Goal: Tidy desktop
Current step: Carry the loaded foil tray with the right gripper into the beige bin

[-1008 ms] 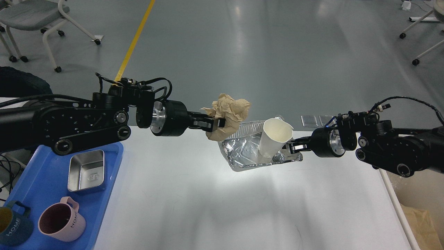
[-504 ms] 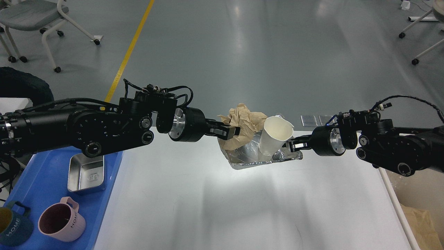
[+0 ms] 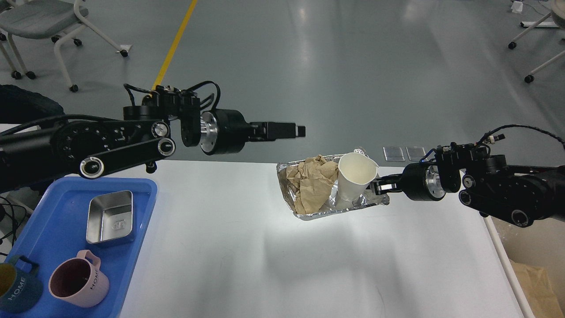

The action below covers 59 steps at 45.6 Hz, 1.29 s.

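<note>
A: Any writing to read in the head view?

B: "HOME" on the pink mug and again on the dark blue mug. The steel tin has an embossed mark on its floor, too small to read.

A: Containers?

B: The blue tray sits at the left edge of the desktop and carries both mugs and the tin. The pink mug looks empty; the tin is empty as well. The foil tray holds brown crumpled paper on its left side and a white paper cup on its right, upright and leaning slightly, mouth toward the camera.

A: And the desktop itself?

B: White, filling the lower half of the view, its long axis running left to right, far edge just behind the foil tray. The right edge shows under the right arm.

A: Grippers?

B: The left gripper hangs in the air above and left of the foil tray, pointing right, holding nothing; seen side-on, so I cannot tell whether its fingers are apart. The right gripper is clamped on the foil tray's right rim, just beside the cup.
</note>
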Each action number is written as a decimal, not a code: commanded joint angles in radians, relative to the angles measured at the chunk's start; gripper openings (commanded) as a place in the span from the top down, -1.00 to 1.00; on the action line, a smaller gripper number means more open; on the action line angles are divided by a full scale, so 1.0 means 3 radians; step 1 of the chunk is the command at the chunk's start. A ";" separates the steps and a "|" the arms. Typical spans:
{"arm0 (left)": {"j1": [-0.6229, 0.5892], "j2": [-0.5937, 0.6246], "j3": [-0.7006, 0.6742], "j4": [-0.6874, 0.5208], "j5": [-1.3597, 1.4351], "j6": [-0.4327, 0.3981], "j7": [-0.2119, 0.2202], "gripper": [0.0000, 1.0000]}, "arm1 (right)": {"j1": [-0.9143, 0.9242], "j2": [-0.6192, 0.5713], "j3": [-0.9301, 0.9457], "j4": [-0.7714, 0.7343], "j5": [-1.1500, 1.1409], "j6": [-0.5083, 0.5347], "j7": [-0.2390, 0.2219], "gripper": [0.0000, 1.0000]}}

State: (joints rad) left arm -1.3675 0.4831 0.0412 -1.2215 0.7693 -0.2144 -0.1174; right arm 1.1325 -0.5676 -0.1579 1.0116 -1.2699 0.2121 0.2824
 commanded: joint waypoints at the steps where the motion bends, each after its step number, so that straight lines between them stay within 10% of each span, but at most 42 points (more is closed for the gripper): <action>1: 0.0319 0.0271 -0.0520 0.0002 -0.0268 0.0131 0.0008 -0.93 | -0.0119 -0.0102 0.0138 0.0003 0.0014 -0.0007 0.0000 1.00; 27: 0.2947 -0.0097 -0.3880 0.0048 -0.0831 0.0418 -0.0013 -0.93 | -0.0508 -0.1078 0.0261 0.0039 0.0449 -0.0211 0.0000 1.00; 59: 0.3479 -0.0578 -0.4438 0.0564 -0.1501 0.0316 -0.0156 -0.93 | -0.1489 -0.1565 0.0235 -0.0667 0.2023 -0.0605 0.0087 1.00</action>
State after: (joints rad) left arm -0.3233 0.3171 -1.2930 -1.0652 0.3197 -0.1154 -0.1642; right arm 0.7231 -1.0413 -0.0846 0.8682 -0.7403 0.0325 0.3083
